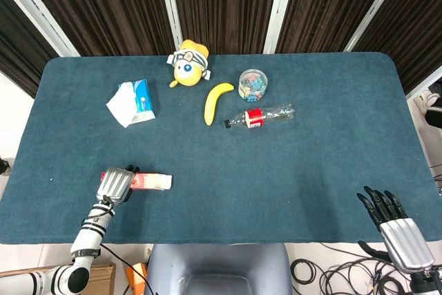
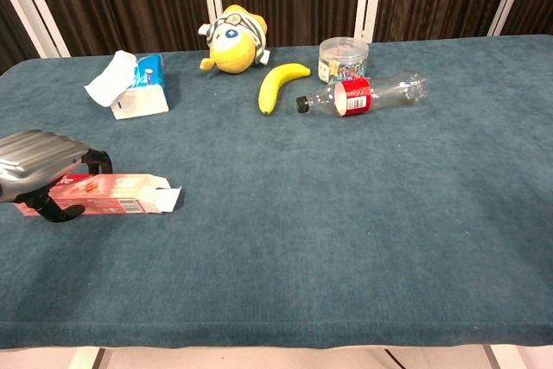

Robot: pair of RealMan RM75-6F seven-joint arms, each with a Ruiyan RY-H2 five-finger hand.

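The left hand point(image 1: 117, 184) lies over the near end of a flat pink carton point(image 1: 153, 182) at the table's point(image 1: 290, 184) front left edge. In the chest view its fingers point(image 2: 60, 209) curl down around the carton's middle, so it appears to be gripping it, though the shell of the hand hides the contact and I cannot be sure how firm the hold is. The carton lies flat on the cloth, its far flap open and pointing toward the table's middle.

The right hand point(image 1: 397, 229) hangs off the table's front right corner, fingers spread and holding nothing, well apart from the carton.

Far beyond the carton, toward the back edge, sit a tissue pack point(image 1: 132, 103), a plush toy point(image 1: 190, 63), a banana point(image 1: 216, 101), a round tub point(image 1: 253, 84) and a bottle point(image 1: 260, 117) lying on its side.

The risks, as I judge them: the grip sits near the carton's middle, but a lift could still let the long carton droop or twist out; the light card could crush under a hard squeeze; and the open flap could catch on the cloth or spill whatever is inside
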